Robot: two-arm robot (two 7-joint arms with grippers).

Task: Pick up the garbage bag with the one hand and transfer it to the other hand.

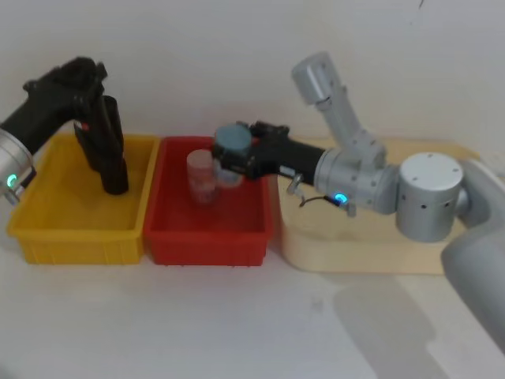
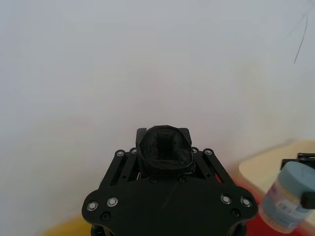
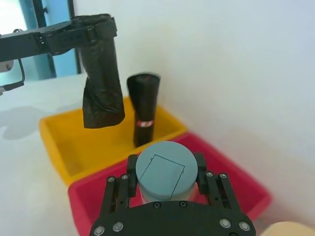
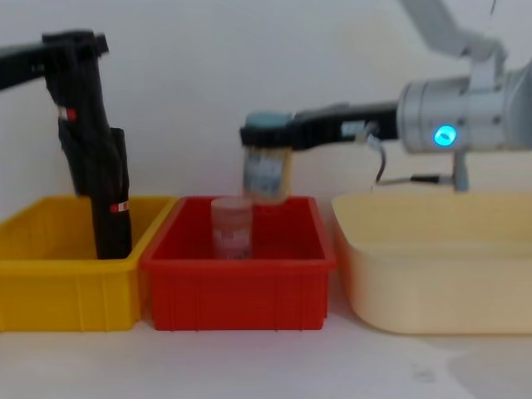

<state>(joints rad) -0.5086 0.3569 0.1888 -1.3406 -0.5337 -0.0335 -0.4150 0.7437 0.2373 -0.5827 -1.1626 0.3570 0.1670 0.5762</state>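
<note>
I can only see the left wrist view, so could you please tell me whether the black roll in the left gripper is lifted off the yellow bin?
Observer: Yes. The left gripper grips the garbage bag near its top, and the bag's lower end hangs off the floor of the yellow bin.
Operator: Thank you. Is anything else in that bin?
Observer: A second black roll with a red-and-white band stands upright in it, beside the held one.
Operator: And what holds the blue-lidded jar at my view's edge?
Observer: The right gripper is shut on the blue-lidded jar, above the red bin, where a pink jar stands.
</note>
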